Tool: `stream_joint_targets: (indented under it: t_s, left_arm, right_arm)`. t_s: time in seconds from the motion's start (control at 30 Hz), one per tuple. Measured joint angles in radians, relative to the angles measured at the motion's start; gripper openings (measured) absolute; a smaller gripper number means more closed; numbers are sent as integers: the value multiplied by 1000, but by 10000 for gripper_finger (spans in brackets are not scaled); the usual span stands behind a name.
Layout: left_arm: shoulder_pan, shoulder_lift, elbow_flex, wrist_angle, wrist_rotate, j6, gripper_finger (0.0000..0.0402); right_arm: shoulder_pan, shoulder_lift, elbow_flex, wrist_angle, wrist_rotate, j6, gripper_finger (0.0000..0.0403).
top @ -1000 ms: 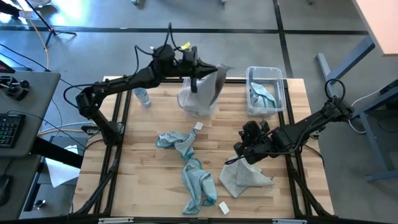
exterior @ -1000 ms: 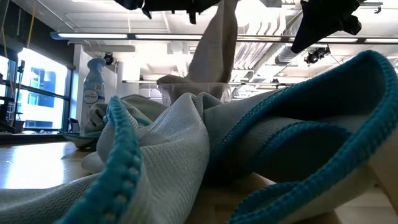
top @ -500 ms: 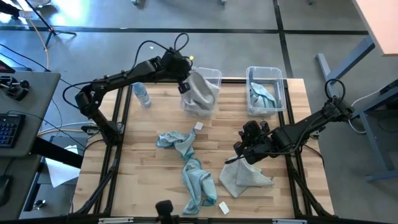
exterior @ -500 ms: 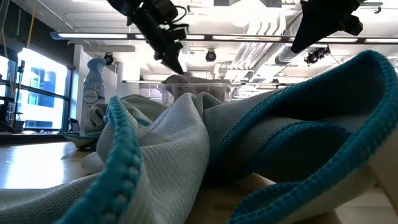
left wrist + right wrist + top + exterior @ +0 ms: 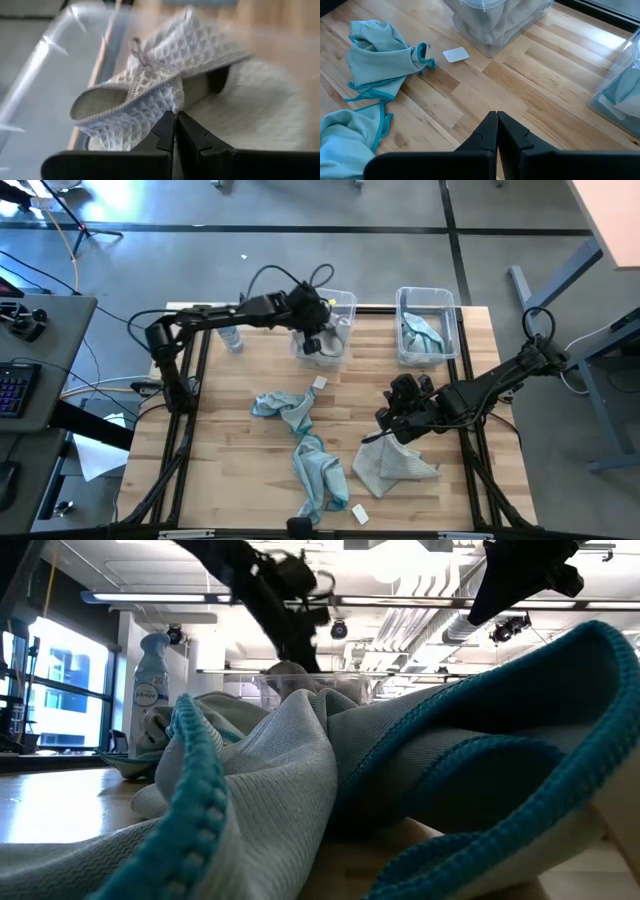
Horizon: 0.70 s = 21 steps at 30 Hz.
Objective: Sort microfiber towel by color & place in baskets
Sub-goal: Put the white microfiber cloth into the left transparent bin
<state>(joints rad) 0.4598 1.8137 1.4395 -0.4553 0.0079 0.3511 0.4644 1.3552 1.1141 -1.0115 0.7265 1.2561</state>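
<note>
Sorting by colour is placing the pale grey waffle-weave towel [image 5: 150, 85] inside the left clear plastic bin [image 5: 322, 325], where the left gripper [image 5: 175, 131], fingers together, is still holding and lowering it; teal towels [image 5: 288, 410] are lying mid-table, the right gripper [image 5: 496, 131], pinched together, hovering nearby.

A grey floor [image 5: 400, 205] surrounds the wooden bench [image 5: 230, 440]. A desk with a keyboard [image 5: 12, 388] stands beside it. Ceiling lights [image 5: 420, 558] glow overhead; a window [image 5: 60, 680] shows daylight.
</note>
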Motion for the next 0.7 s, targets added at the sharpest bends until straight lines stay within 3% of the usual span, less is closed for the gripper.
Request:
stream_joint_targets:
  t_s: [0.43, 0.7]
  left_arm:
    - [-3, 99, 3, 52, -26, -122, 2]
    - [-2, 105, 57, 18, -79, -132, 69]
  right_arm:
    - [0, 0, 0, 9, 0, 1, 0]
    - [0, 0, 0, 32, 0, 3, 0]
